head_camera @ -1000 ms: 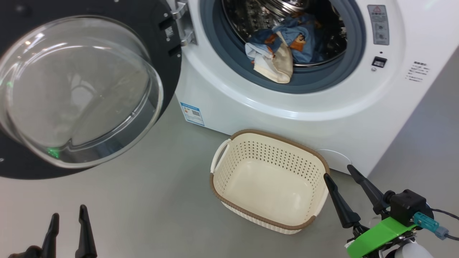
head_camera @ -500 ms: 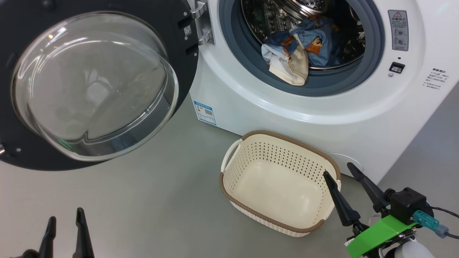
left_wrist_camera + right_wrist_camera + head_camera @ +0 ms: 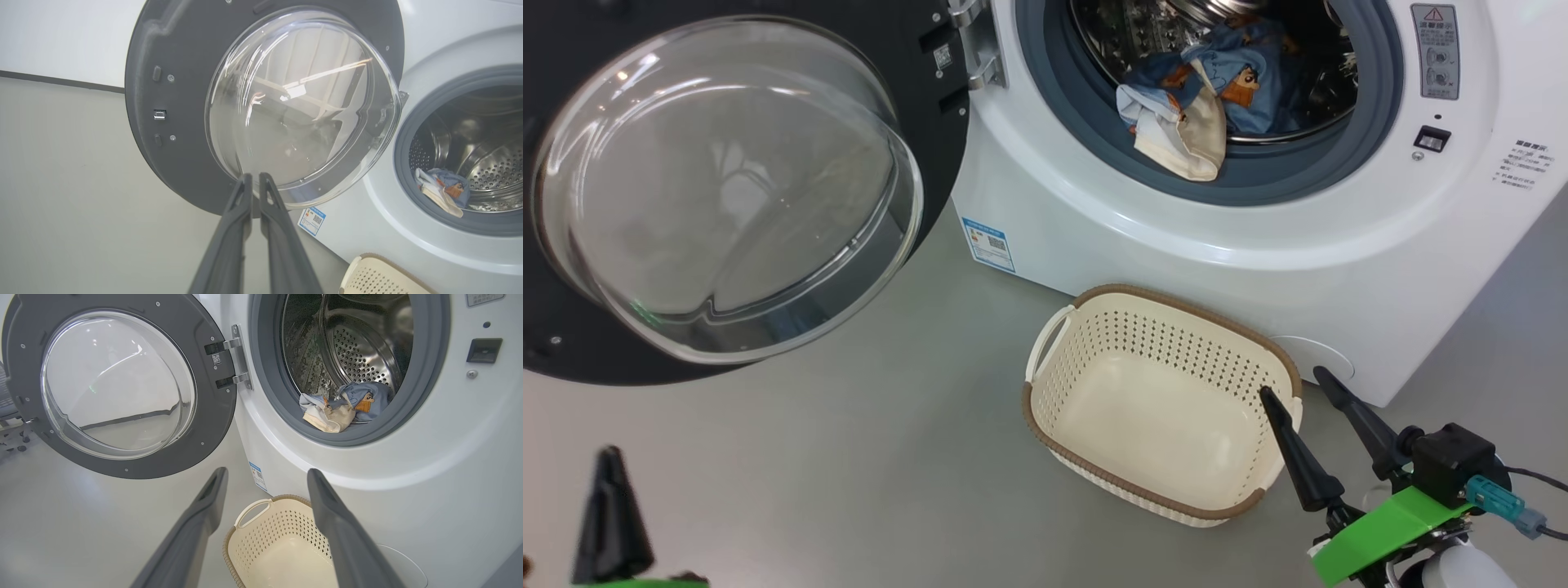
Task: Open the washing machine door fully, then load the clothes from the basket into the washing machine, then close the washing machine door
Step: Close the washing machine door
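The washing machine door [image 3: 727, 188] stands swung open to the left of the white washing machine [image 3: 1258, 245]. Blue printed clothes [image 3: 1225, 77] and a beige piece [image 3: 1188, 143] lie in the drum, the beige piece drooping over the grey gasket. The cream basket [image 3: 1152, 351] sits empty on the floor before the machine. My right gripper [image 3: 1290, 385] hovers open at the basket's right rim, holding nothing. My left gripper [image 3: 609, 506] is low at the left, blurred. In the left wrist view my left gripper [image 3: 255, 176] is shut and empty, pointing at the door [image 3: 302, 106]. The right wrist view has my right gripper [image 3: 266, 473] above the basket [image 3: 282, 547].
A blue label sticker [image 3: 988, 242] marks the machine's lower left corner. Grey floor [image 3: 849, 457] spreads between the open door and the basket. A round service cover [image 3: 1311, 351] sits low on the machine front behind the basket.
The head camera has shifted a little. My left gripper has moved left and turned, its two fingers now seen as one blurred dark shape. The right gripper, basket and clothes have stayed put.
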